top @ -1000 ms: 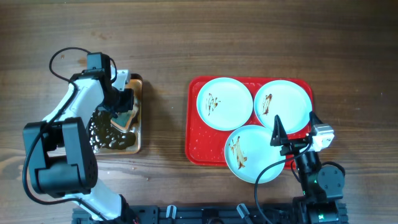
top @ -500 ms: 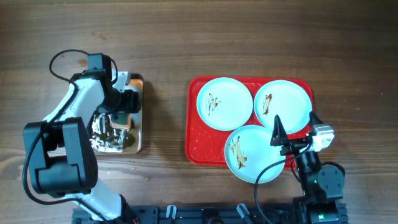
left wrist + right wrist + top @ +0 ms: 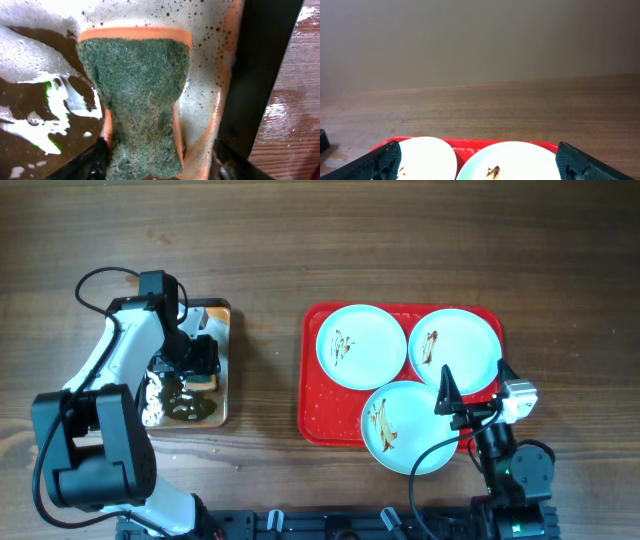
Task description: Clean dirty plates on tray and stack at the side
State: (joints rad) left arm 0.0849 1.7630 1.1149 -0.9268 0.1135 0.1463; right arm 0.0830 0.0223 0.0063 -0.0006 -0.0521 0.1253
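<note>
Two trays sit well apart on the wooden tabletop (image 3: 270, 260), one on each side. On the left is the small metal tray (image 3: 222, 412), wet with a puddle of brown liquid. The left hand (image 3: 160, 162) is down inside it, its fingers open around a sponge (image 3: 135, 95). The sponge's green scouring face looks up at the wrist camera, with an orange layer showing along its far edge. It narrows at its middle, and suds cling to its right side.

Further right lies the red tray (image 3: 312, 420), and all three plates are on it. The far left plate (image 3: 361, 346) and the far right plate (image 3: 453, 348) sit side by side, their rims just about meeting. The near plate (image 3: 405, 426) sits between and in front of them, and its near edge overhangs the red tray's front rim. Each plate has a brown sauce streak, left of centre on all three.

At the far right, the right hand (image 3: 480, 167) hangs by the red tray's near right corner. Its fingers are spread wide apart, hold nothing, and point across the plates.
</note>
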